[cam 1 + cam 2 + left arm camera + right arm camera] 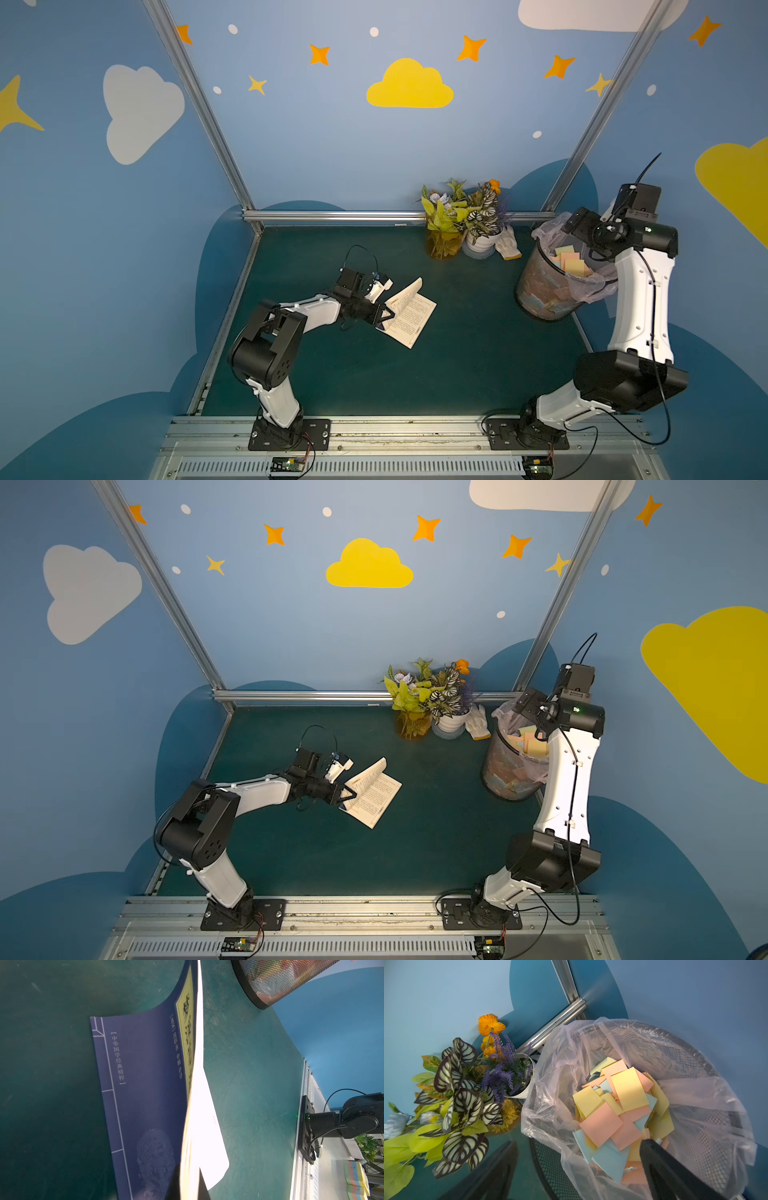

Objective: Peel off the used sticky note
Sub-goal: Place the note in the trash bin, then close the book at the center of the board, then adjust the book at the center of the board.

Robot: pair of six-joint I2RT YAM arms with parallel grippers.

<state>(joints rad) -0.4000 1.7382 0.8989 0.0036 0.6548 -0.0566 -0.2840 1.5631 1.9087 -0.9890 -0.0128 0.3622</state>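
Sticky notes (pixel 629 1088): loose pile of yellow, pink and blue squares inside the plastic-lined mesh bin (pixel 695 1059) at the far right of the table (pixel 457 365). Can't tell which one is the used note.

Right gripper (pixel 578 1142): jaws spread wide, nothing between them, hanging over the bin mouth above the pile.

Left gripper (pixel 384 316): clamped tight on the book (pixel 411 311), pinching the cover plus a sheaf of pages. That half is lifted off the table and the other half lies flat.

Hidden or unclear:
- In the left wrist view the fingers are only dark stubs at the frame edge, so the grip spot is cut off.
- The right fingers are blurred and cropped in the right wrist view.
- The right arm covers part of the bin in both top views.

Only the left wrist view shows the navy cover (pixel 145 1084) with its yellow title panel, and a coloured note pad (pixel 355 1176) past the table edge. The top views show printed pages only. Potted plants (pixel 461 220) and a white glove (pixel 508 245) sit just beside the bin.
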